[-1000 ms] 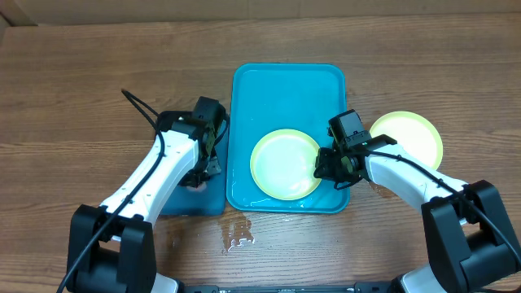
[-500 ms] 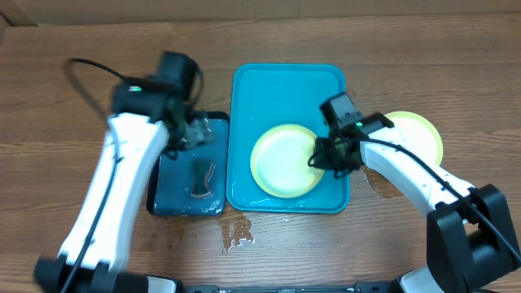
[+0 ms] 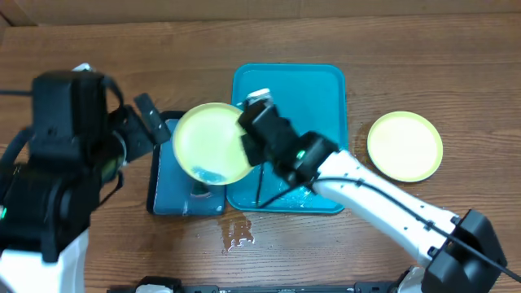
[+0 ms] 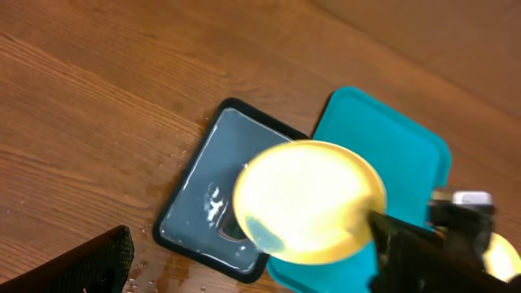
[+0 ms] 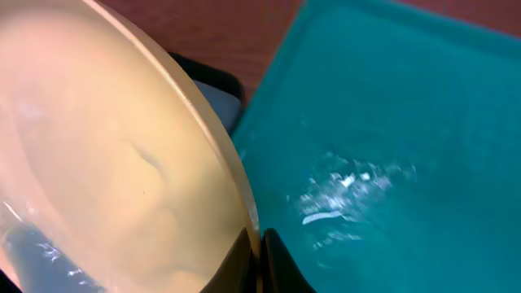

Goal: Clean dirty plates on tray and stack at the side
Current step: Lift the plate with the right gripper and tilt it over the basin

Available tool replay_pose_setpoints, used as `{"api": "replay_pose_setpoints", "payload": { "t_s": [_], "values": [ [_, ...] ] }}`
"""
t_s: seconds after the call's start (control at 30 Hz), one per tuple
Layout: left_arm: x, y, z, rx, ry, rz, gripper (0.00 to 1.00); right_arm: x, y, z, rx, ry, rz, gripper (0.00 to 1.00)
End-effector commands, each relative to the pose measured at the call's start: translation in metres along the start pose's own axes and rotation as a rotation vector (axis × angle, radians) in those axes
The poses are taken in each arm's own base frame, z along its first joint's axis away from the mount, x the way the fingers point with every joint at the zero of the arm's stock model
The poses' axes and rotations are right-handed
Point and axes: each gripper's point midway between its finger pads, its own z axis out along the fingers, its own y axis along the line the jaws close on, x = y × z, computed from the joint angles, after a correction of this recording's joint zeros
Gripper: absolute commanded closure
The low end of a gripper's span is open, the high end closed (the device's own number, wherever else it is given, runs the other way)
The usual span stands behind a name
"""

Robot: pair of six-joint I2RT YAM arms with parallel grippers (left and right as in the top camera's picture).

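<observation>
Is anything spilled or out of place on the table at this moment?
Yes. A small wet puddle lies on the wooden table just in front of the teal tray, outside it. The lifted plate also carries a blue smear.

Navy tray [image 3: 167, 197] rests on wooden table [image 3: 456, 49] beside puddle [image 3: 238, 236].

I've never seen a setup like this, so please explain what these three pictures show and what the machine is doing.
Two robot arms stand at a wooden table. One picture looks down from above; the other two come from a camera on each wrist. The right arm's fingers pinch the rim of a green-rimmed plate, held up above a small dark tray beside the big teal tray. A second plate lies on the table. The left arm's fingers are open and empty.
</observation>
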Motion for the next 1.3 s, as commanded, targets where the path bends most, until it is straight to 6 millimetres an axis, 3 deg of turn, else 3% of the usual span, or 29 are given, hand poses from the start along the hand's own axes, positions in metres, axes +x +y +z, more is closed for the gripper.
{"api": "replay_pose_setpoints", "payload": {
  "t_s": [0.0,0.13,0.33,0.5,0.63,0.77,1.1,1.27],
  "values": [
    [0.001,0.001,-0.015,0.031,-0.025,0.005,0.00,-0.016,0.000,-0.003,0.130,-0.105,-0.044,0.96],
    [0.006,0.005,-0.017,0.021,-0.015,0.007,0.00,-0.019,0.012,-0.011,0.185,-0.172,-0.076,0.96],
    [0.005,0.004,-0.012,0.013,-0.002,0.009,0.00,-0.026,0.026,-0.039,0.340,-0.318,-0.126,0.96],
    [0.009,0.007,-0.009,-0.010,0.021,0.008,0.00,-0.022,0.039,-0.047,0.346,-0.346,-0.152,0.96],
    [0.003,0.050,-0.042,-0.168,-0.114,-0.182,0.00,-0.020,0.047,-0.053,0.356,-0.353,-0.217,0.96],
    [0.000,0.066,-0.067,-0.177,-0.219,-0.213,0.00,-0.023,0.042,-0.062,0.422,-0.392,-0.217,0.96],
    [0.003,0.071,-0.074,-0.177,-0.238,-0.213,0.00,-0.026,0.038,-0.073,0.489,-0.437,-0.218,0.96],
    [0.003,0.071,-0.074,-0.177,-0.238,-0.213,0.00,-0.024,0.047,-0.084,0.525,-0.462,-0.279,0.96]
  ]
}}
